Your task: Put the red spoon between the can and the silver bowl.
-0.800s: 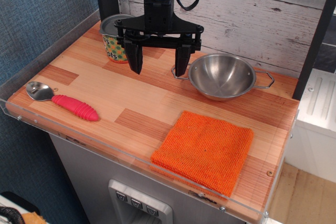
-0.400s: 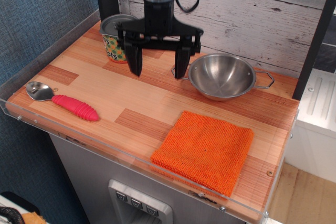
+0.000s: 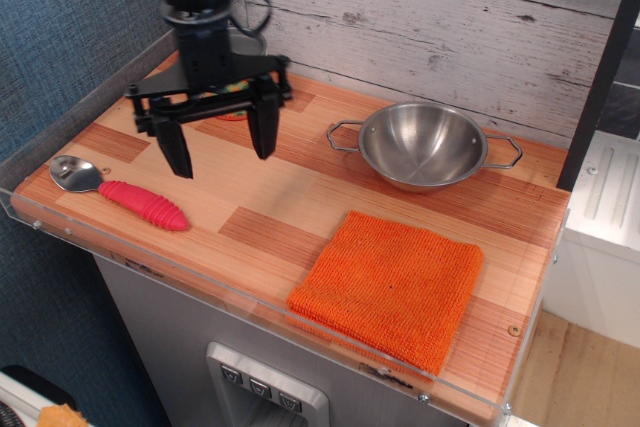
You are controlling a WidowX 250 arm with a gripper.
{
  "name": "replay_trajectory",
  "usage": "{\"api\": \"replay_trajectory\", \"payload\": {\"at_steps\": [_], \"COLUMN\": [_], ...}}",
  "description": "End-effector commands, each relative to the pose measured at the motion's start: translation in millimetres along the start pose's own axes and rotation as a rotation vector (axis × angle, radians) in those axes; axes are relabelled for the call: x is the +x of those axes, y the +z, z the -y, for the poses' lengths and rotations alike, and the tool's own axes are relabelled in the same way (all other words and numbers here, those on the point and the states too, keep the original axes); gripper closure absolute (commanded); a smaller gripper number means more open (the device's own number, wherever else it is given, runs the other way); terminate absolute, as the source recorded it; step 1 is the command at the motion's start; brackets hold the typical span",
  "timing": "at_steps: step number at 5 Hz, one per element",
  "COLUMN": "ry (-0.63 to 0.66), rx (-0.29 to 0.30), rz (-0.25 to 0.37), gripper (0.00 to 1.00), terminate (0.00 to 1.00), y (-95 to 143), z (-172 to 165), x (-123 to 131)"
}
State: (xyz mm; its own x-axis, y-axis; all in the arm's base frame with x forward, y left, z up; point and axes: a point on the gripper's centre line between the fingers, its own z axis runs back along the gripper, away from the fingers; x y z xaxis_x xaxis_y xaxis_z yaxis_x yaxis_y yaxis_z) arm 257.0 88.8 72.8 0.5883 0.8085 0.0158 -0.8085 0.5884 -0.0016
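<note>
The red spoon (image 3: 118,193) lies flat near the table's front left edge, its silver bowl to the left and its ribbed red handle pointing right. My gripper (image 3: 222,147) hangs open and empty above the table, just right of and behind the spoon. The can is almost wholly hidden behind the gripper; only a sliver of its dotted label (image 3: 232,89) shows between the fingers. The silver bowl (image 3: 424,145) with two wire handles stands at the back right, empty.
An orange cloth (image 3: 390,285) lies flat at the front right. A clear plastic rim (image 3: 250,297) runs along the table's front and right edges. A whitewashed plank wall (image 3: 450,17) stands behind the table.
My gripper has moved left and toward the front, from between the can and the bowl to near the spoon, and now covers the can. It stays open. The spoon has not moved.
</note>
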Motion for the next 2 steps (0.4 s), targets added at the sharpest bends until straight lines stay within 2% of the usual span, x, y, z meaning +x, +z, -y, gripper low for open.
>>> {"api": "replay_trajectory", "payload": {"at_steps": [1,2], "ry": [0.324,0.373], "rx": [0.046,0.071], "rz": [0.07,0.076], "gripper": [0.0,0.0], "terminate": [0.0,0.0], "y": [-15.9,-28.3], "z": [-37.7,-40.4], "x": [32.5,42.5]}}
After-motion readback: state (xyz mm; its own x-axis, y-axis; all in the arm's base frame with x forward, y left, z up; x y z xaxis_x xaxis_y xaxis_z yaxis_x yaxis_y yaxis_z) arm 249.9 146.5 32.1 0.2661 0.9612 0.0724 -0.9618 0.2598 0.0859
